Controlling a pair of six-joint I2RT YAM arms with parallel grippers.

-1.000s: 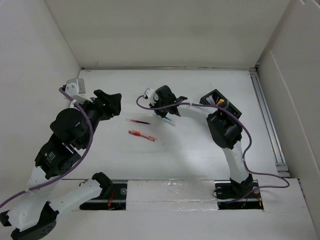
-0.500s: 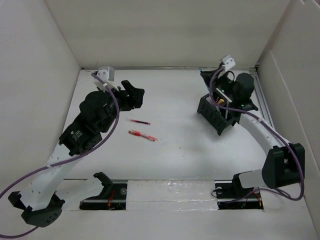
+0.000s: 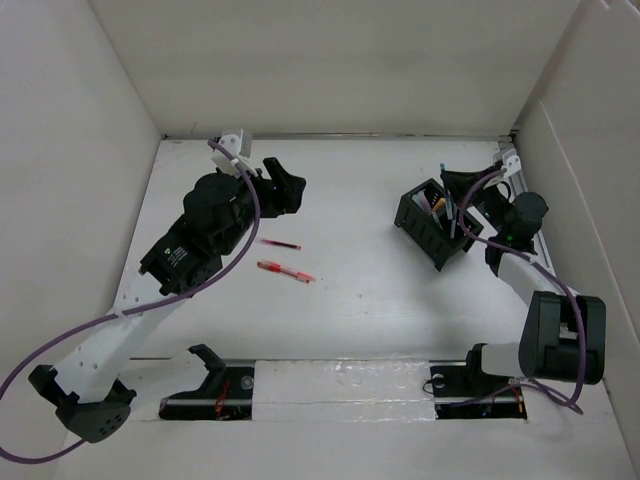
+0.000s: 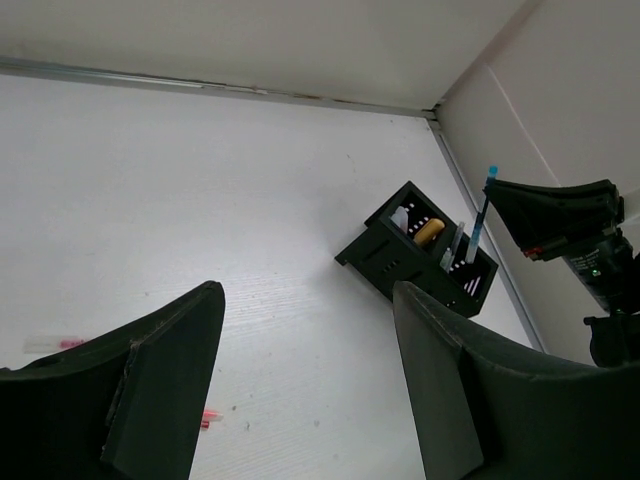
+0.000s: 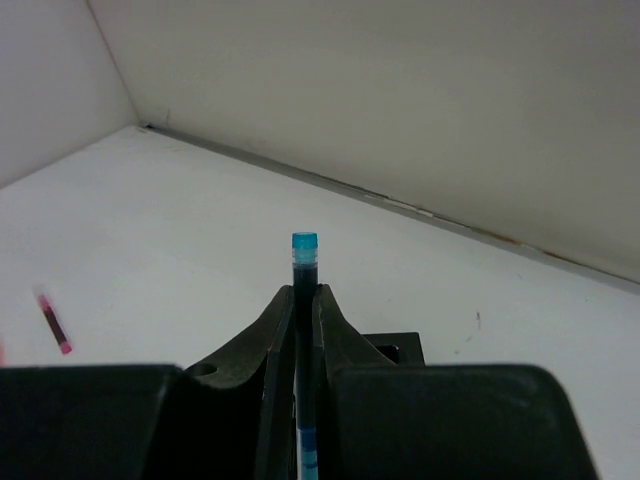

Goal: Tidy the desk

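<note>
Over by the right rail [image 3: 552, 300]: our right pincer [image 3: 452, 188] is clenched on a blue pen [image 3: 447, 208]. The pen stands upright with its lower end at the mouth of the pen box [image 3: 425, 228]. We cannot tell if it is inside yet.
Left pincer [image 3: 285, 190]: released, nothing between its fingers, hovering over the far left part of the desk [image 3: 380, 300].
Desk: white, walled on three sides, spread out under both arms.
Done: a few things already stand in the box, a yellow one among them.
Left to do: we judge the blue pen not yet let go. A red pen [image 3: 283, 269] and a second red pen [image 3: 278, 243] lie loose mid-desk, near each other.
Changed in the last second: the right arm has swung from mid-desk to the box, the left arm has reached further out, and both red pens are unmoved.
</note>
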